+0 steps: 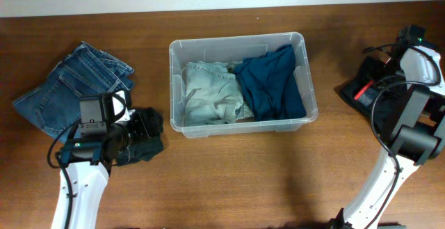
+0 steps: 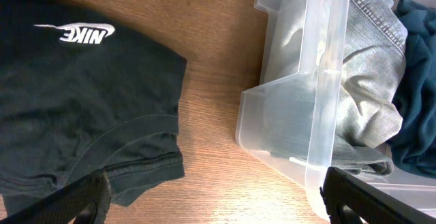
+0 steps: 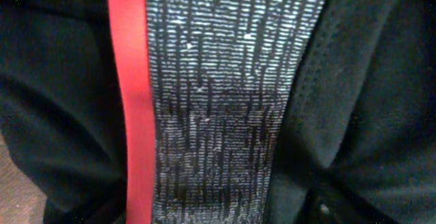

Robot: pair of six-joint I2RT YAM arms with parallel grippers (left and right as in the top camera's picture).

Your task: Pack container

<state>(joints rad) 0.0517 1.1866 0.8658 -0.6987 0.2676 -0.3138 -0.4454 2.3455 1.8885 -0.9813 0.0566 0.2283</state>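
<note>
The clear plastic container [image 1: 306,83] stands mid-table and holds a pale denim garment [image 1: 208,93] and a teal shirt [image 1: 271,83]. The left wrist view shows its near corner [image 2: 320,115]. My left gripper [image 1: 142,128] is open over the edge of a black Nike shirt [image 2: 82,101], with bare wood between its fingers [image 2: 214,200]. The black shirt also shows in the overhead view [image 1: 146,149]. My right gripper [image 1: 375,72] is low over a black garment with a red stripe [image 1: 361,90]. That garment [image 3: 218,101] fills the right wrist view and the fingertips show dimly at the bottom edge.
Folded blue jeans [image 1: 69,86] lie at the far left behind the left arm. The right arm's cable loops over the table's right side [image 1: 379,117]. Bare wood lies between the black shirt and the container.
</note>
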